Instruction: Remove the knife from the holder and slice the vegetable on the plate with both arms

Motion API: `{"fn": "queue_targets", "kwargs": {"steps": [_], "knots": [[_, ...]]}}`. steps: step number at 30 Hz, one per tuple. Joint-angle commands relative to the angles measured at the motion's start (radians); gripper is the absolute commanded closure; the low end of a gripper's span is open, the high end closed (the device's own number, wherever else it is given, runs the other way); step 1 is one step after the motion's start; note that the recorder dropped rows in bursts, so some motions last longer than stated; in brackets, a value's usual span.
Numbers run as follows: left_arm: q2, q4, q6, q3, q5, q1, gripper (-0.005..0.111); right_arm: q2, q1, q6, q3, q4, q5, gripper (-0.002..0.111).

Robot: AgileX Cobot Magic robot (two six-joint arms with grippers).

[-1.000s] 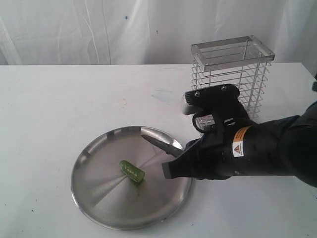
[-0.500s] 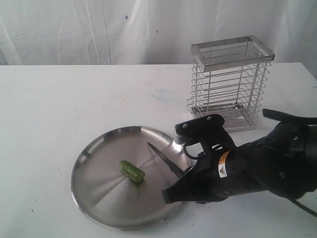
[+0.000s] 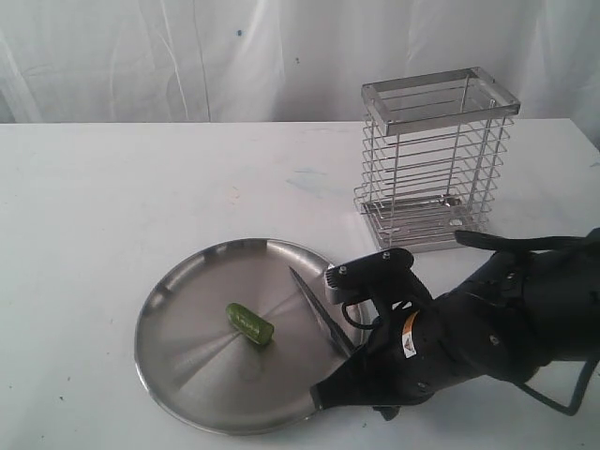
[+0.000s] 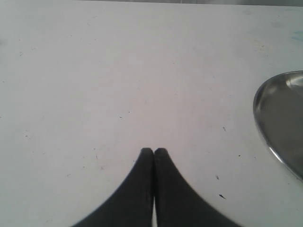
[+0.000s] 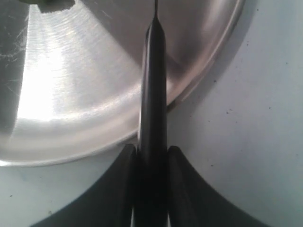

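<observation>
The green vegetable (image 3: 249, 323) lies near the middle of the steel plate (image 3: 187, 375). My right gripper (image 3: 343, 371) is at the plate's right front rim, shut on the black handle of the knife (image 3: 319, 307). The blade points up and left over the plate's right part, apart from the vegetable. In the right wrist view the knife handle (image 5: 152, 94) runs out between the fingers of the right gripper (image 5: 152, 149) over the plate (image 5: 71, 94), with a bit of the vegetable (image 5: 54, 4) at the frame's edge. My left gripper (image 4: 154, 150) is shut and empty over bare table beside the plate's rim (image 4: 279, 118). It is out of the exterior view.
The wire holder (image 3: 433, 155) stands upright at the back right of the white table (image 3: 112, 187), behind my right arm (image 3: 506, 328). A white curtain closes off the back.
My right arm has drawn back toward the table's front with the knife, uncovering the holder. The blade has shifted right and forward over the plate. The vegetable has not moved.
</observation>
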Motion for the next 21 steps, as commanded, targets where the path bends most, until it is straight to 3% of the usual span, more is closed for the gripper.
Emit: {"fn": "queue_targets", "kwargs": {"steps": [1,6,13,17,21], "knots": [[-0.004,0.004,-0.002,0.004,0.003,-0.003,0.107,0.004,-0.009,-0.015,0.002,0.0,0.01,0.108],[-0.004,0.004,-0.002,0.004,0.003,-0.003,0.107,0.004,-0.009,-0.016,0.002,0.0,0.012,0.108],[-0.004,0.004,-0.002,0.004,0.003,-0.003,0.107,0.004,-0.009,-0.027,0.002,0.0,0.031,0.095],[-0.004,0.004,-0.002,0.004,0.003,-0.003,0.107,0.004,-0.009,-0.08,0.002,0.0,0.046,0.097],[-0.004,0.004,-0.002,0.004,0.003,-0.003,0.107,0.004,-0.009,-0.081,0.0,0.006,0.048,0.108]]}}
